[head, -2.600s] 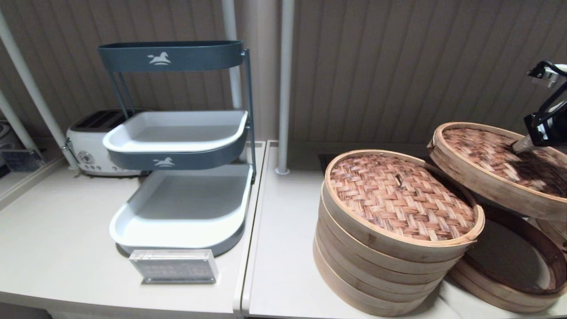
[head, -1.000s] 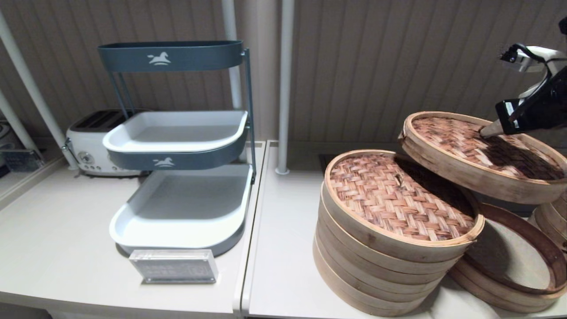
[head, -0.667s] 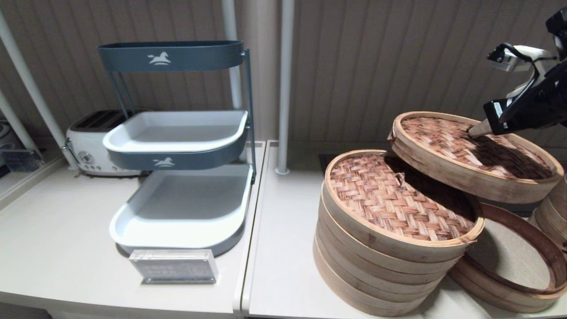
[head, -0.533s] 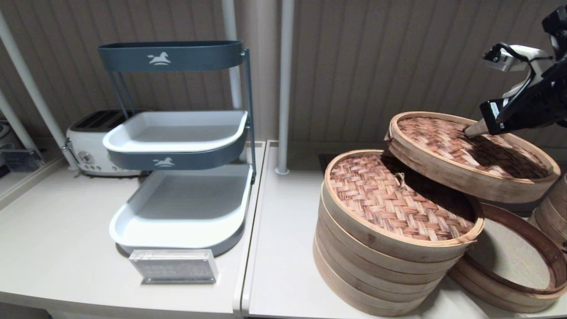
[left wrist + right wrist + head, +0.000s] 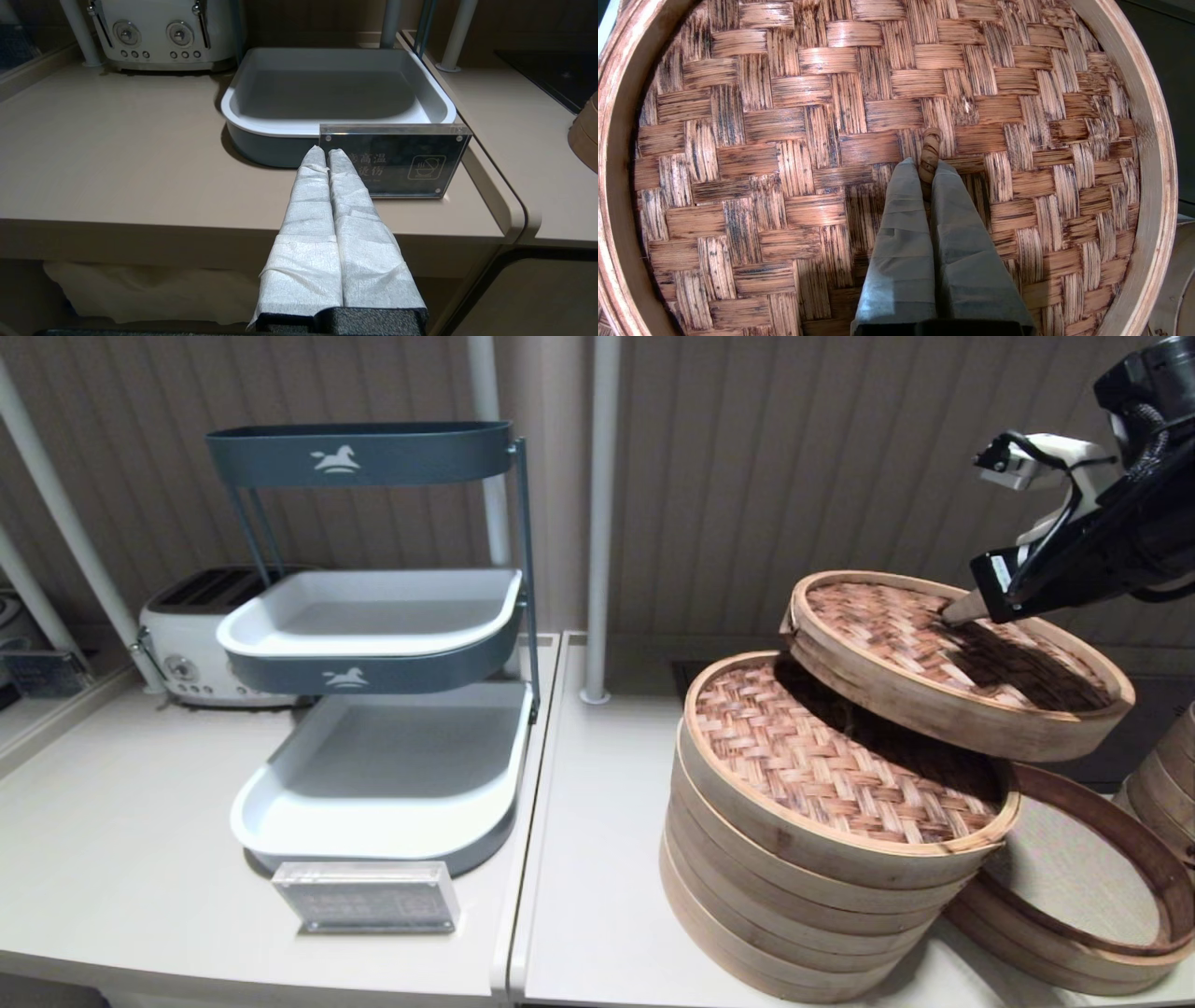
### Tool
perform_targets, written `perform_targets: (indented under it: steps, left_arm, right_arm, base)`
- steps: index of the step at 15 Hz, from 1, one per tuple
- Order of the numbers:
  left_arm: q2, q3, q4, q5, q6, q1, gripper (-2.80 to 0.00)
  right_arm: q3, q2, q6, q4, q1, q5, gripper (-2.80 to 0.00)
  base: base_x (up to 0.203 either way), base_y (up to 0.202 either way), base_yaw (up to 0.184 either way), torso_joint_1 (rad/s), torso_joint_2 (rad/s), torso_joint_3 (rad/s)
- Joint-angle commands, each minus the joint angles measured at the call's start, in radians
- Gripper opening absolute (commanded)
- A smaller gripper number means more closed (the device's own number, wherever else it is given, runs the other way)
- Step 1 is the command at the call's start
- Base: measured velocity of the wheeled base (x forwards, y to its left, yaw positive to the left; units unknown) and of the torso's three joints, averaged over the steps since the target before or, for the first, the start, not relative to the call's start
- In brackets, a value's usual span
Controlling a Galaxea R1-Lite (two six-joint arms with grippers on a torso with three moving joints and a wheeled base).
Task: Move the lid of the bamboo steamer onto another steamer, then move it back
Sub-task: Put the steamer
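Bamboo steamer lid: round, shallow, reddish-brown woven top, pale bamboo band rim; held tilted in the air, overlapping the far right edge of the tall steamer stack. Stack: pale ring tiers under its own matching woven lid. Low steamer, dark inner rim, right of the stack on the surface. Right gripper at the raised lid's centre.

Left wrist view: left gripper, cloth-wrapped fingers pressed together, near an acrylic sign and grey tray.

Right wrist view: right gripper pinching the twisted centre loop.
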Motion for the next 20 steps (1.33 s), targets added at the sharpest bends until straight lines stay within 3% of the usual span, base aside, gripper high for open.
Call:
perform_targets:
  steps: [1, 20]
  left_arm:
    - [0.0, 0.028, 0.0, 0.0, 0.0, 0.0, -2.8]
    - [0.0, 0.028, 0.0, 0.0, 0.0, 0.0, -2.8]
  right_arm:
    - [0.0, 0.008, 0.0, 0.005, 0.019, 0.002, -2.8]
    - [0.001, 0.007, 0.039, 0.011, 0.167, -0.031, -2.8]
  base:
    - [0.0, 0.0, 0.0, 0.0, 0.0, 0.0]
    - [0.0, 0.0, 0.0, 0.0, 0.0, 0.0]
